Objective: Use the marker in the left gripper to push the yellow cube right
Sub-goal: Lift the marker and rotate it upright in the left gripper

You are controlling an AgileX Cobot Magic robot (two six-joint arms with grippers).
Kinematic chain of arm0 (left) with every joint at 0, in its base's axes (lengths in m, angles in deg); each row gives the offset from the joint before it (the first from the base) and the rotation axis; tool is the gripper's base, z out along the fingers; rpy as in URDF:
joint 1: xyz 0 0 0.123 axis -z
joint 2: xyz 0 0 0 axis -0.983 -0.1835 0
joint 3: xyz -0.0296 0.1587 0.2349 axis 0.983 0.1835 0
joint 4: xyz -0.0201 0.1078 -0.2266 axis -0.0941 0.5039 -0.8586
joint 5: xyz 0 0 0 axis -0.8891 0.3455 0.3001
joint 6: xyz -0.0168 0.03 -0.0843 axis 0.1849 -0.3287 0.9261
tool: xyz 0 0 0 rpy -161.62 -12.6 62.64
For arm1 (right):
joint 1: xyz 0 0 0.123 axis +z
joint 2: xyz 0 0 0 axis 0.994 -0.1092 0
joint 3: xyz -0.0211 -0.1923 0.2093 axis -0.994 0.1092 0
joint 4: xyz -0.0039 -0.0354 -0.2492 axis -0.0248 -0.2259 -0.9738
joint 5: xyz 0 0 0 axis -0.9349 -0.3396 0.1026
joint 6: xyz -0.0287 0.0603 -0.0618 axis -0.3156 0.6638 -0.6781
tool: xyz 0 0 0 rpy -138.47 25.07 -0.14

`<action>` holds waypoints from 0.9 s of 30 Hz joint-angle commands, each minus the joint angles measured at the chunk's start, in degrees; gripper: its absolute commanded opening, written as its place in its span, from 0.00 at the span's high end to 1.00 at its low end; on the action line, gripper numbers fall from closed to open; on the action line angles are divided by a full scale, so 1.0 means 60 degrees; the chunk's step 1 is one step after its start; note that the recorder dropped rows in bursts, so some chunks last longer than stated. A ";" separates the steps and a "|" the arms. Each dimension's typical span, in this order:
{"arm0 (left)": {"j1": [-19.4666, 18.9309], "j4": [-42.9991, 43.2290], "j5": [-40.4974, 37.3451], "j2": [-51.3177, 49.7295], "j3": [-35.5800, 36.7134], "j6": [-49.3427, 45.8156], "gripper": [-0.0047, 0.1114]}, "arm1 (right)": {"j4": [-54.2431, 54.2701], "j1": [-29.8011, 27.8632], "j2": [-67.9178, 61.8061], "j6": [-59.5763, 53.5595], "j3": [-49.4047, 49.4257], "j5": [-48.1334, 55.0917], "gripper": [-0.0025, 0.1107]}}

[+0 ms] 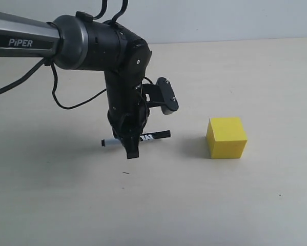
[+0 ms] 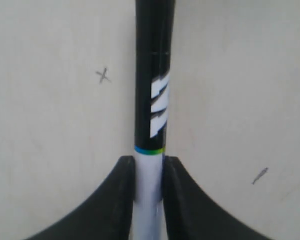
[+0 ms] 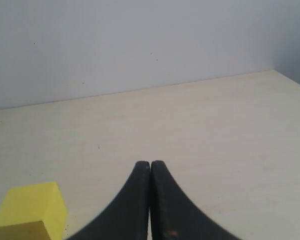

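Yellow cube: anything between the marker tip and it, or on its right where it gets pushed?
Nothing visible. The marker, clamped in the left gripper, points at the yellow cube across bare table, a gap apart. Right of the cube the table is bare to the picture's edge.

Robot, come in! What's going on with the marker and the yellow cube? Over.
Left gripper shut on marker, black end toward cube. Right gripper shut, empty. Cube apart from marker, not touched. Nothing between them. Over.
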 commanded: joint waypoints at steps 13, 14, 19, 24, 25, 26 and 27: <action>-0.0996 -0.0579 -0.0393 0.0568 -0.0068 0.2693 0.96 | -0.0070 -0.0026 0.0046 -0.0062 0.0053 -0.0055 0.98; -0.0996 -0.0579 -0.0441 0.0568 -0.0068 0.2690 0.96 | -0.0070 -0.0026 0.0046 -0.0062 0.0053 -0.0055 0.98; -0.1005 -0.0561 -0.0491 0.0568 -0.0068 0.2741 0.96 | -0.0070 -0.0026 0.0046 -0.0062 0.0053 -0.0055 0.98; -0.1005 -0.0561 -0.0470 0.0568 -0.0068 0.2872 0.96 | -0.0070 -0.0026 0.0046 -0.0062 0.0053 -0.0055 0.98; -0.1005 -0.0561 -0.0488 0.0568 -0.0068 0.2906 0.96 | -0.0070 -0.0026 0.0046 -0.0062 0.0053 -0.0055 0.98; -0.1005 -0.0561 -0.0517 0.0568 -0.0068 0.2952 0.96 | -0.0070 -0.0026 0.0046 -0.0062 0.0053 -0.0055 0.98; -0.1005 -0.0561 -0.0580 0.0568 -0.0068 0.2952 0.96 | -0.0070 -0.0026 0.0046 -0.0062 0.0053 -0.0055 0.98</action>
